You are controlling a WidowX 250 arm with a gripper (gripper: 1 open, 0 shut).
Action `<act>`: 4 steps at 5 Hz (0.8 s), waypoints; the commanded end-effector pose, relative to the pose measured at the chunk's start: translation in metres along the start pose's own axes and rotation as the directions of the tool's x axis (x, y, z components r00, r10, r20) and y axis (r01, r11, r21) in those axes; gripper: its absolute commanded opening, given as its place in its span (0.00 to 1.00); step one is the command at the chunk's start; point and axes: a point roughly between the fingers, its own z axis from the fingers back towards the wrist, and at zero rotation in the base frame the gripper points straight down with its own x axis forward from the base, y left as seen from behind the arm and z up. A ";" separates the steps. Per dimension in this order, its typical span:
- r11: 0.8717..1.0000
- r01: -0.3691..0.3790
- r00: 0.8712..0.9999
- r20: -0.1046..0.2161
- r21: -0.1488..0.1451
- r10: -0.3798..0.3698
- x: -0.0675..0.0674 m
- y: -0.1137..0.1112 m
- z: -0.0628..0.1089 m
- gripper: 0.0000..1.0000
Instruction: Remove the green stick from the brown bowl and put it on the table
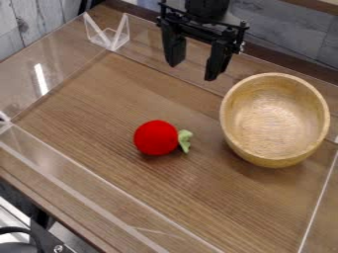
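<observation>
The brown bowl (pixel 230 111) sits at the right of the table (pixel 106 109), and its inside looks empty. A short green stick (pixel 187 141) lies on the table, touching the right side of a red ball (pixel 156 137) near the middle; part of it may be hidden by the ball. My gripper (pixel 195 69) hangs at the back, above the table and just behind the bowl's left rim. It is open, its two dark fingers are apart, and nothing is between them.
Low clear acrylic walls (pixel 40 84) edge the table on all sides. A folded clear acrylic piece (pixel 106 32) stands at the back left corner. The table's front edge runs along the bottom left.
</observation>
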 end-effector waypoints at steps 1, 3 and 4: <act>0.998 -0.065 0.998 -0.005 -0.007 0.065 -0.006 0.025 -0.004 1.00; 0.992 -0.124 0.990 0.066 -0.025 0.126 -0.031 0.106 -0.008 1.00; 0.983 -0.180 0.979 0.091 -0.034 0.182 -0.025 0.151 -0.012 1.00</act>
